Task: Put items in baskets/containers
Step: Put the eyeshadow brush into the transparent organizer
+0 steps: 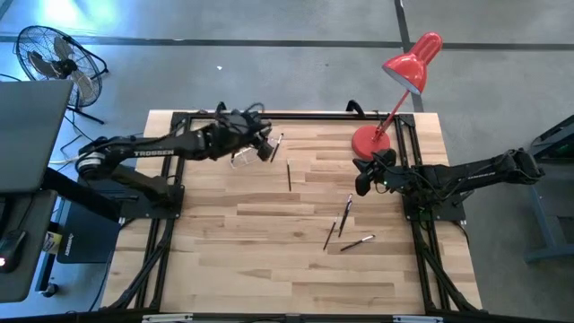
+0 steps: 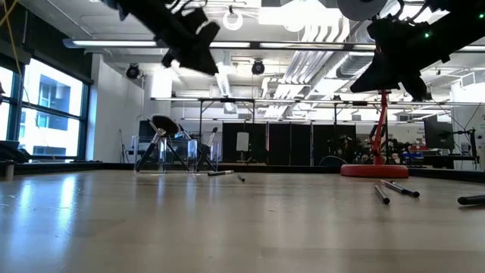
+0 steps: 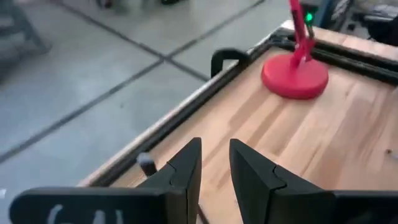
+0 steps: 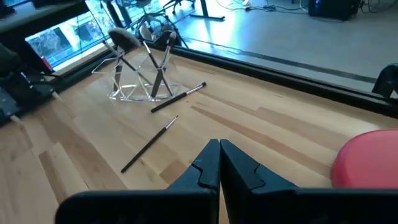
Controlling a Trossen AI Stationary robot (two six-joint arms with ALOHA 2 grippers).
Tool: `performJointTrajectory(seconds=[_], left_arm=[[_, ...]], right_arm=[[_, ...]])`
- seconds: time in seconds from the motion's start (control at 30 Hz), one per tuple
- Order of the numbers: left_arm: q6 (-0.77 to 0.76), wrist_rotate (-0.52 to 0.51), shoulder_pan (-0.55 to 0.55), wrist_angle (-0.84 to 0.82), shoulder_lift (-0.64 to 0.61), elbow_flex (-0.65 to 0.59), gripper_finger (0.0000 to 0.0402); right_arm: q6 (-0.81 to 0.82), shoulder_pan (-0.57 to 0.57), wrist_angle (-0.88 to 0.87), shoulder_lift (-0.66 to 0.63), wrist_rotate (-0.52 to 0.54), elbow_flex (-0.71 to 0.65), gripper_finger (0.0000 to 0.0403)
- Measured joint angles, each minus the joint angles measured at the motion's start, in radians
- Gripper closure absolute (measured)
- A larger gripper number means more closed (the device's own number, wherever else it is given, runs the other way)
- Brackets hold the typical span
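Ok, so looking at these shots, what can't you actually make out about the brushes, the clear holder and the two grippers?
- Brush count in the clear holder: too small from above, handles overlap in the right wrist view.
- Whether the left gripper holds a brush: its fingers show a gap with nothing clearly between them; the picture's edge cuts off the lower part.
- Loose brushes near the right gripper: tips too small from above.

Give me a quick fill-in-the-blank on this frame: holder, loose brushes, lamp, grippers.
1. The clear holder already has ____ standing in it.
2. The lamp base on the table is ____ in colour.
3. The right gripper has its fingers ____.
4. The left gripper hovers with its fingers slightly ____.

Missing words: brushes; red; shut; apart
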Motion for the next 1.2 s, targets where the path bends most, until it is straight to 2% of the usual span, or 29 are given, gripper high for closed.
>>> performJointTrajectory(seconds=[0.27,0.43,0.5,0.57,0.63,0.73,0.97,1.2], left_arm=[[-0.279,-0.096,-0.102,-0.102,0.097,0.091,0.0321],[-0.516,-0.145,-0.144,-0.247,0.179,0.129,0.0321],[-0.624,-0.145,-0.159,-0.291,0.232,0.161,0.0322],[-0.73,-0.107,-0.163,-0.404,0.268,0.193,0.0328],[-0.79,-0.055,-0.173,-0.44,0.323,0.249,0.0339],[-0.802,0.004,-0.183,-0.514,0.396,0.316,0.036],[-0.784,0.106,-0.185,-0.564,0.512,0.478,0.0391],[-0.743,0.089,-0.185,-0.605,0.528,0.511,0.0392]], right_arm=[[-0.009,0.0,-0.009,0.0,-0.087,0.0,0.0402],[-0.009,0.0,-0.051,0.0,-0.133,0.0,0.0402],[-0.009,0.0,-0.063,0.0,-0.149,0.0,0.0402],[-0.009,0.0,-0.069,0.0,-0.171,0.0,0.0402],[-0.009,0.0,-0.08,0.0,-0.185,0.0,0.0402],[-0.008,0.0,-0.088,0.0,-0.217,0.0,0.0402],[-0.008,0.0,-0.123,0.0,-0.284,0.0,0.0402],[-0.008,0.0,-0.142,0.0,-0.311,0.0,0.0402]])
